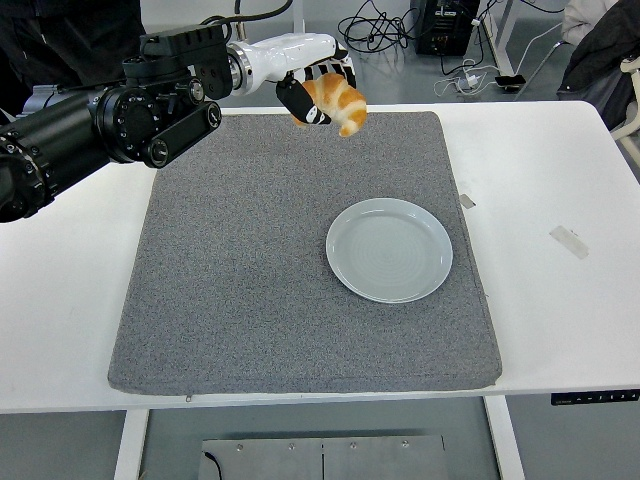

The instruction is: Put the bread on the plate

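the bread is up in the air over the mat's far edge, golden and croissant-shaped, its lower end tilted down toward the right. your left hand has it — the fingers are curled around its left side, so the loaf sticks out to the right of the grip, clear of the surface below.

the plate sits well apart from it, nearer to you and to the right, flat on the mat with nothing on it. it is pale grey-blue and round, lying on the right half of the grey mat, close to the mat's right edge.

your left arm comes in from the left edge, black and bulky, and crosses the mat's far left corner up to the white wrist. the mat covers most of the middle of the table. on the bare white top to the right you can see a strip of tape — and a smaller bit just beside the mat's right edge. beyond the far edge there are cables on the floor and a dark figure at top left.
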Available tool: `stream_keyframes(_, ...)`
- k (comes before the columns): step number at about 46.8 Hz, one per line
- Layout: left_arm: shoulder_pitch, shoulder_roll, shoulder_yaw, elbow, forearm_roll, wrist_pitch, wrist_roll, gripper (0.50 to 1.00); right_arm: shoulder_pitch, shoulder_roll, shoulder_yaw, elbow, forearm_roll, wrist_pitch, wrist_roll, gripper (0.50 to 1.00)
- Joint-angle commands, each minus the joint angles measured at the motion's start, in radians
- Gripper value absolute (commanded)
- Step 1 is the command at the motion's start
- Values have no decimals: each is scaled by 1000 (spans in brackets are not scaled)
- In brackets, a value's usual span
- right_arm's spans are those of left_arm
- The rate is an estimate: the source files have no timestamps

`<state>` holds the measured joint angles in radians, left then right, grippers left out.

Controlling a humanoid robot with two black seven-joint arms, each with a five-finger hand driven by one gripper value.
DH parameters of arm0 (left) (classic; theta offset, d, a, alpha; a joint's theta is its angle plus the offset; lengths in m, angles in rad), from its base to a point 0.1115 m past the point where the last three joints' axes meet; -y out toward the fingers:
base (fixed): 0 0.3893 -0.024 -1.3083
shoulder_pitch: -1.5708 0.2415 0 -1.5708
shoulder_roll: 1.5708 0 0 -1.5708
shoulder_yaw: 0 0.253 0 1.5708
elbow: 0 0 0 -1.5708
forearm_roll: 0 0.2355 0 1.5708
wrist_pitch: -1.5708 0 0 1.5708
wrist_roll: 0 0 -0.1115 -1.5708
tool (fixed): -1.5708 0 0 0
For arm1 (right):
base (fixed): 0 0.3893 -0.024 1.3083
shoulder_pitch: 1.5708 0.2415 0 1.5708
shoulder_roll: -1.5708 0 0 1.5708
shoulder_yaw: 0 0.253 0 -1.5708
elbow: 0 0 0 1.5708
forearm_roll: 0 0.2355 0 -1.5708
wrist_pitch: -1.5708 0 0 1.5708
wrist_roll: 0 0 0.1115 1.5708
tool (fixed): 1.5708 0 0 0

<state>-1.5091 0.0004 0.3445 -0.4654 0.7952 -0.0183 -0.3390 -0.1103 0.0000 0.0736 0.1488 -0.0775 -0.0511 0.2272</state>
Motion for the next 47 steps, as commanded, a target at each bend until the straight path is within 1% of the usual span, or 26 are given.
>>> stream_keyframes(1,-3,0,-2,-57,3,1,1,500,0,0,0,0,-1,0,-2,1000)
stream_keyframes(9,-3,0,-4,-143,10,4,-6,500,0,0,0,0,1,-1,-2,1000)
stream_keyframes(13,6,0,-4,-194,51,15,-8,500,0,0,0,0,1,0,0,1000)
stream_keyframes(19,38,0,-4,-251,147,70,-2,500,0,0,0,0,-1,-1,0,1000)
stream_keyframes(25,69,0,-2,-257,162,80,-2,500,0,0,0,0,1,0,0,1000)
stream_keyframes(35,112,0,-1,-266,213,135,-2,500,0,0,0,0,1,-1,0,1000)
stream_keyframes(47,147,0,-1,-294,228,153,-3,500,0,0,0,0,-1,-1,0,1000)
